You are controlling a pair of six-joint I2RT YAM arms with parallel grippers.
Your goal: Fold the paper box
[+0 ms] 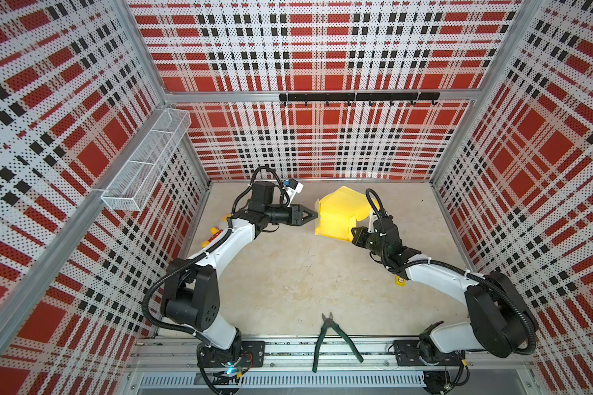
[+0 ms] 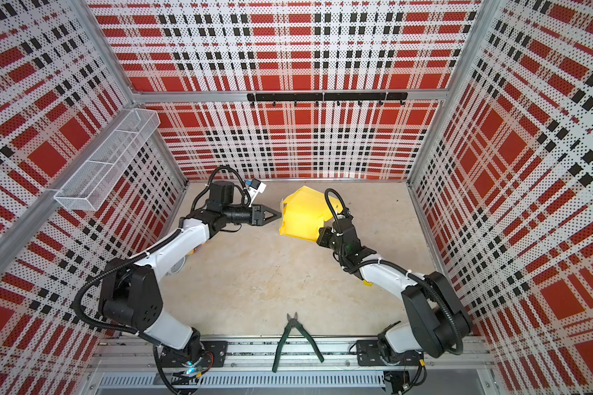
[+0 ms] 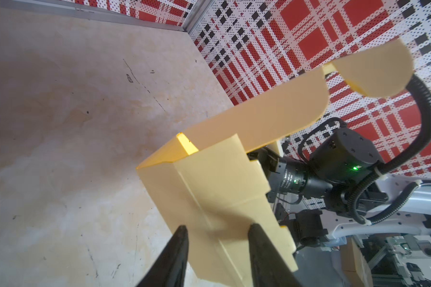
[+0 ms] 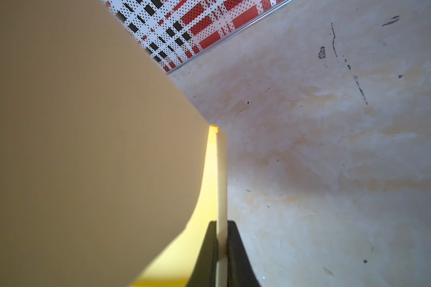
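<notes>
Logged table (image 1: 288,273), bare at centre. Found paper box (image 1: 336,219) toward its rear, half-formed, flaps up. Saw right hand (image 4: 221,238) pinching a thin box panel; left hand (image 1: 313,214) spread at the opposite edge, contact unclear. Noted green-handled cutters (image 1: 329,338) at the front edge.
</notes>
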